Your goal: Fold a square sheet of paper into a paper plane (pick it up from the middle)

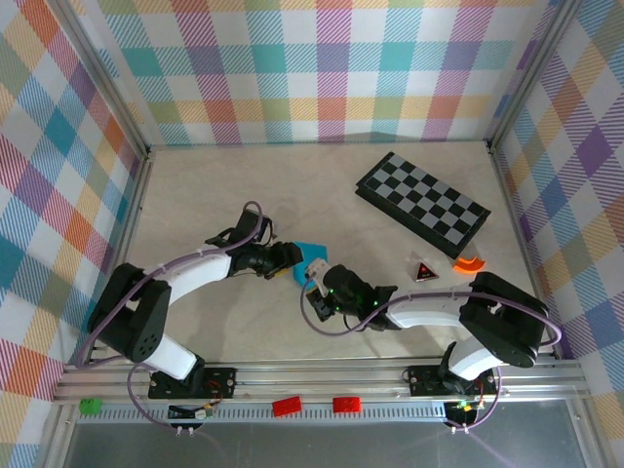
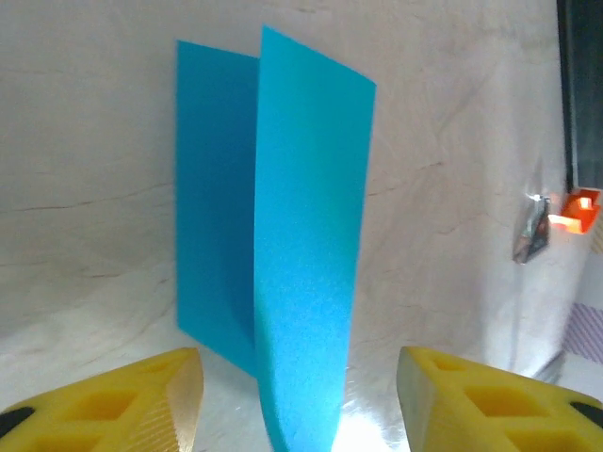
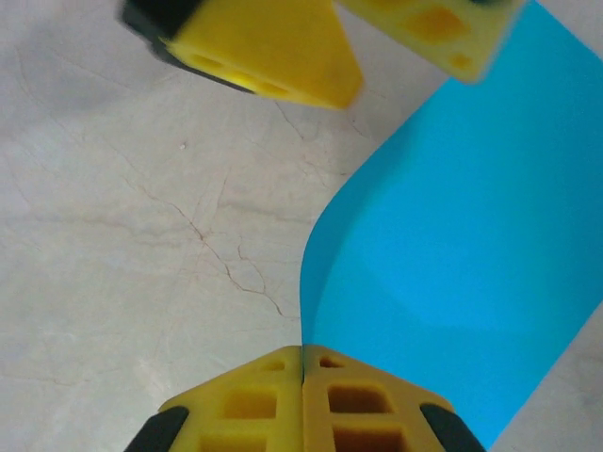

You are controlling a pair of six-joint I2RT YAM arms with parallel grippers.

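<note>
Left table (image 1: 195, 195) open; square sheet of paper (image 1: 307, 250) centre, checkered board (image 1: 422, 205) right.

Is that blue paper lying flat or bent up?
Bent up: the blue paper curves off the table, pinched by the right end effector.

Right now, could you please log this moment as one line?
left fingers: open, either side of square sheet of paper | right fingers: shut on its edge | sheet: curved, not flat

paper (image 1: 312, 248) front-left of board (image 1: 422, 204), board on table (image 1: 244, 185)
</note>
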